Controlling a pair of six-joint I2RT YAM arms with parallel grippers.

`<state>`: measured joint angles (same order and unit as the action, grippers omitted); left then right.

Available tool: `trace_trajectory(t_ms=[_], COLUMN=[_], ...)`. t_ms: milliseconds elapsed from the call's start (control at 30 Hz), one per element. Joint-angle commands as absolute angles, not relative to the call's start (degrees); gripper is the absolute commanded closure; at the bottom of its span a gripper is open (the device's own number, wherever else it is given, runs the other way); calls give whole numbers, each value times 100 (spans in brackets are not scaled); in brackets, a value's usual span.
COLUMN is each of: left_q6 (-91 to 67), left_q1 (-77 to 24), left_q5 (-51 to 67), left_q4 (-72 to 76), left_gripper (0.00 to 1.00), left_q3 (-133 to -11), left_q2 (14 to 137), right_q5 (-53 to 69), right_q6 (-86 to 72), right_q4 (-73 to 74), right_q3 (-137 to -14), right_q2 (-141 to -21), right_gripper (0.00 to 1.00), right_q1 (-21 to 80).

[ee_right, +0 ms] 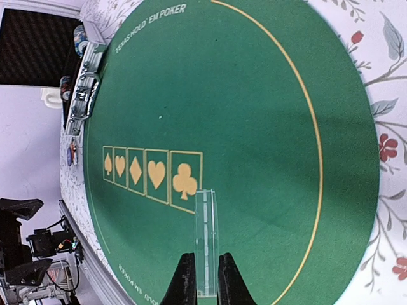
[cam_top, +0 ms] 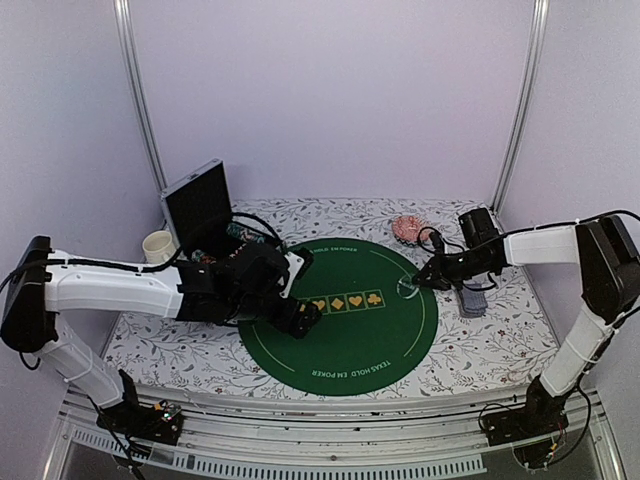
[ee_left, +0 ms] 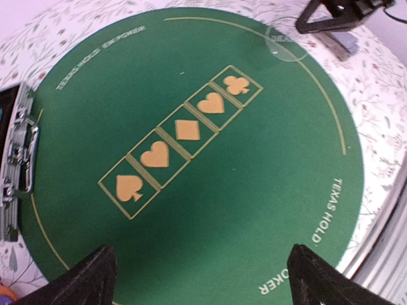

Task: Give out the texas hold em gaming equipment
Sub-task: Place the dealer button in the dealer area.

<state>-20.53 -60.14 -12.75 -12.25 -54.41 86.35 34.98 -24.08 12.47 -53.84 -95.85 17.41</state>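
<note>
My right gripper [ee_right: 206, 279] is shut on a clear pale round marker disc [ee_right: 205, 235], seen edge-on just past the club box of the green poker mat [ee_right: 254, 95]. In the top view the disc [cam_top: 408, 288] hangs at the mat's right rim under the right gripper [cam_top: 415, 283]. The left wrist view shows the disc [ee_left: 283, 43] flat-faced. My left gripper [ee_left: 203, 286] is open and empty, over the mat [ee_left: 241, 190] near the spade box; in the top view it [cam_top: 305, 318] is at the mat's left side. A blue-grey card deck [cam_top: 471, 300] lies right of the mat.
An open black case [cam_top: 198, 205] stands at the back left, its metal latches [ee_right: 82, 95] and striped chips [ee_right: 79, 38] at the mat's edge. A white mug [cam_top: 158, 246] is left of it. A pink patterned dish [cam_top: 408, 228] sits at the back right.
</note>
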Motion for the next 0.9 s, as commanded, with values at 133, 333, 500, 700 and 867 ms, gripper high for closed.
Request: trace_trajectory(t_ms=[133,333,500,700,867], left_q6=[-2968,-2977,-3067,-3220,-3093], left_q1=[-5128,-4660,-4191,-3439,-2565], left_q5=[-1443,-1547,-1537,-1523,-1365], left_q4=[-2305,-2648,-2845,-3154,-3048], left_gripper=[4,4,3,2,4], left_q3=[-5133,-5016,-4840,-4596,-4311], left_q2=[8601,8353,8018,7617,7452], right_q5=[3498,2490,1775,1042,902], right_q6=[-1877,-1834,-1665,-1493,-1498], right_q4=[1553,2068,2693,3281,3413], right_q3=[-6176,-6403,-6678,-7136,-7192], right_q2=[-10637,-10636,-10465,-10117,-9879], right_gripper=[94,53,40,27,23], right_q1=[1510,1508,1590,2073,2410])
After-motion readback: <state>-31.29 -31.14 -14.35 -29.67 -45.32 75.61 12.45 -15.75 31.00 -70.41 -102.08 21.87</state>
